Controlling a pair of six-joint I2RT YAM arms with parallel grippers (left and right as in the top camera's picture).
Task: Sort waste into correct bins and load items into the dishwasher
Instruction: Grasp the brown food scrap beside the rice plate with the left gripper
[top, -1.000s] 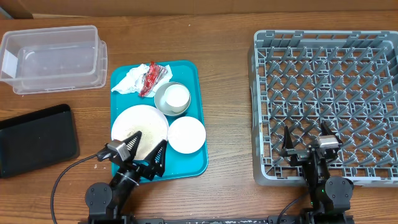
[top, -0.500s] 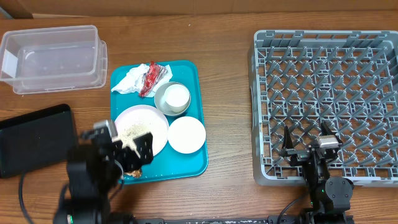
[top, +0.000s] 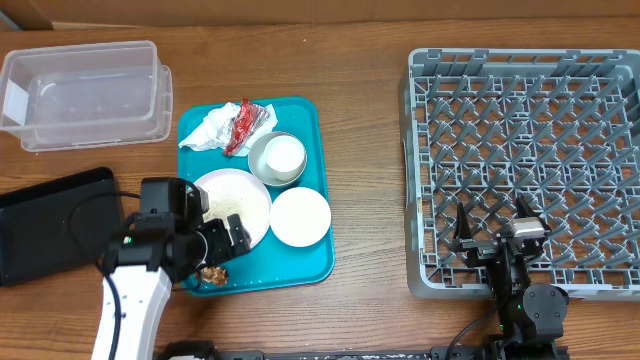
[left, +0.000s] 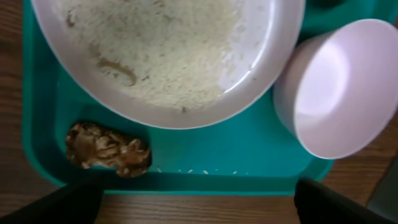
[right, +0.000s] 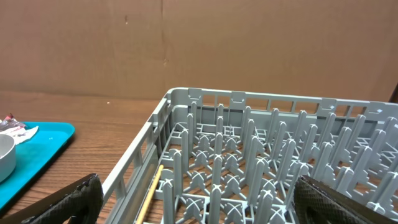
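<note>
The left fingers (top: 225, 245) are spread wide and hold nothing. They hang over the near corner of the teal tray (left: 43, 124). The brown food lump (left: 109, 149) lies there, just beside the big plate (left: 168, 56) with rice on it. The job in hand looks like clearing the waste first. Next, the fingers should slide over the lump, drop around it and close softly. Then they can carry it to a bin, maybe the black tray (top: 55, 225). The right fingers (top: 490, 243) are wide open and empty too, over the near edge of the grey rack (top: 520, 150).
</note>
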